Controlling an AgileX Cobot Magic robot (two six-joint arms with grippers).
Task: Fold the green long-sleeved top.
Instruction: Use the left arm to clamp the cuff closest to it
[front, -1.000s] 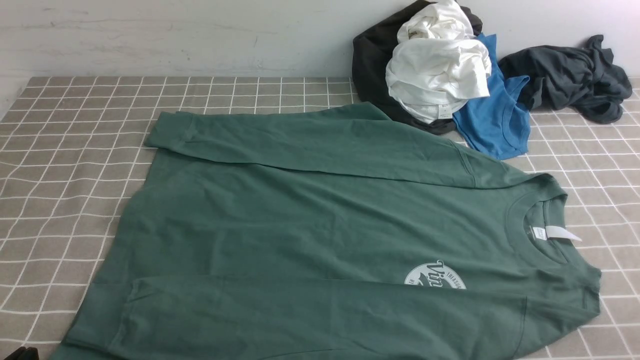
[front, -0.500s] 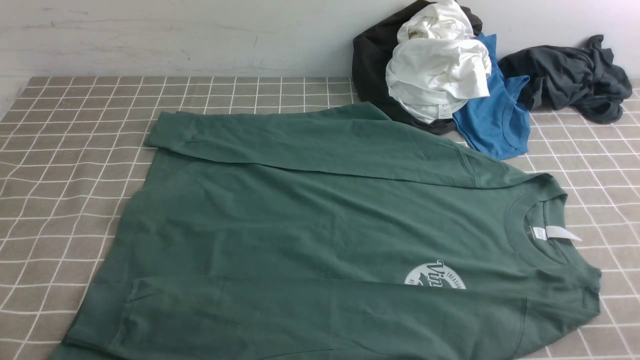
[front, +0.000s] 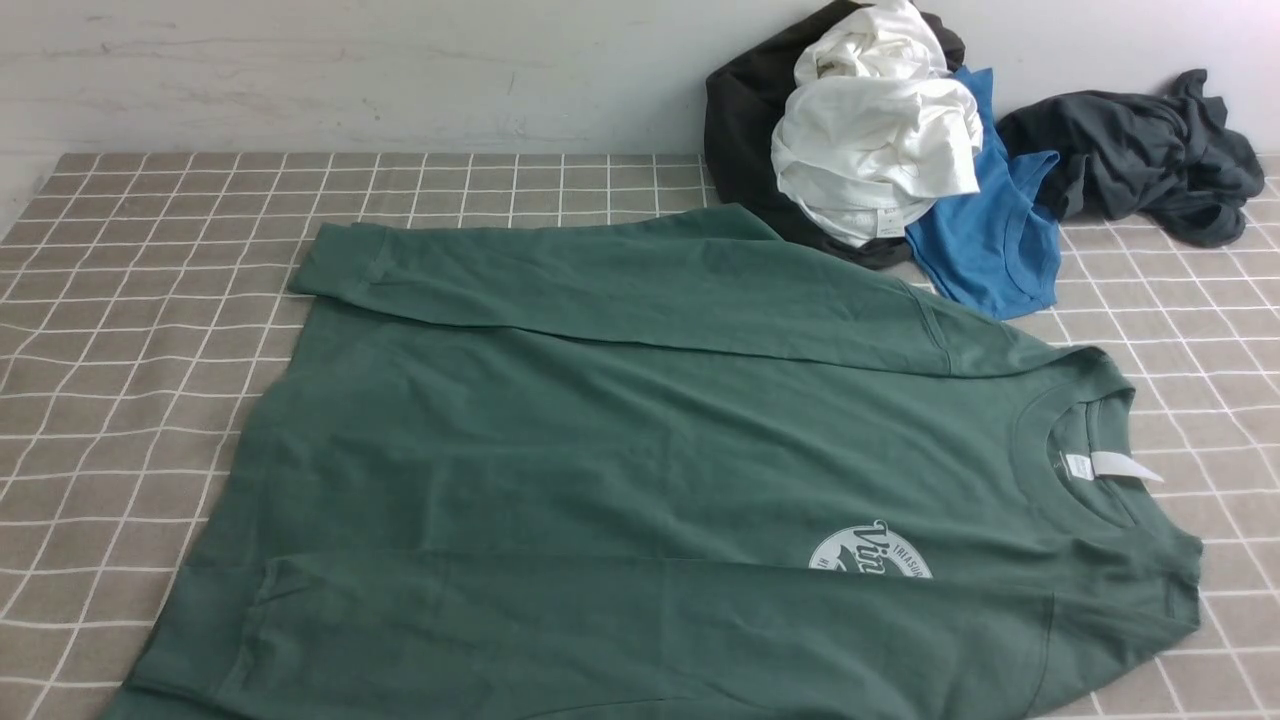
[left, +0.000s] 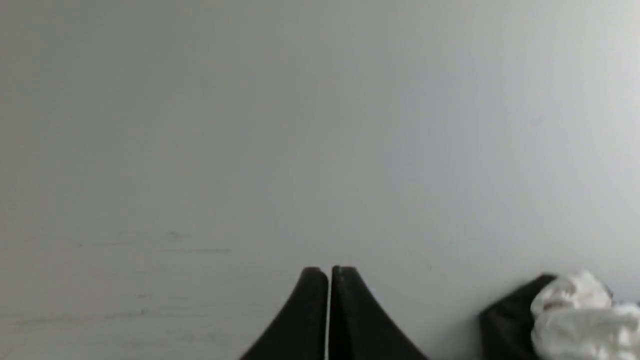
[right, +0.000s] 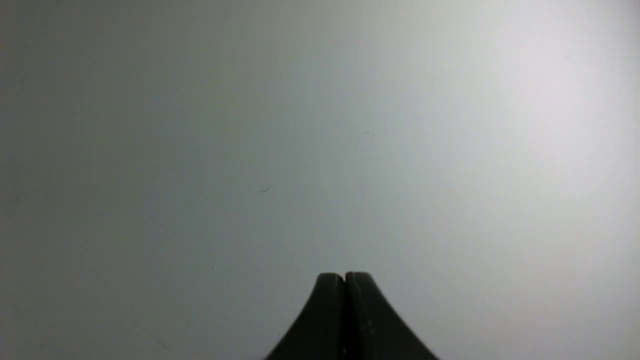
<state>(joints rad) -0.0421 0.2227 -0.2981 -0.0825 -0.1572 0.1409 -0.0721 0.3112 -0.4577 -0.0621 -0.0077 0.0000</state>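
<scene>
The green long-sleeved top (front: 640, 470) lies flat across the checked tablecloth, collar and white neck label (front: 1110, 466) to the right, hem to the left. Both sleeves are folded over the body; the near one partly covers the white chest logo (front: 872, 552). Neither gripper shows in the front view. In the left wrist view my left gripper (left: 329, 271) is shut and empty, pointing at the pale wall. In the right wrist view my right gripper (right: 344, 276) is shut and empty, also facing the wall.
A heap of clothes sits at the back right by the wall: a black garment (front: 745, 130), a white one (front: 875, 140), a bright blue shirt (front: 985, 245) and a dark grey garment (front: 1140, 155). The heap's edge shows in the left wrist view (left: 565, 320). The checked tablecloth (front: 130, 330) is bare at the left.
A dark part of the left arm at the bottom left corner of the front view has gone out of sight. The top has not moved.
</scene>
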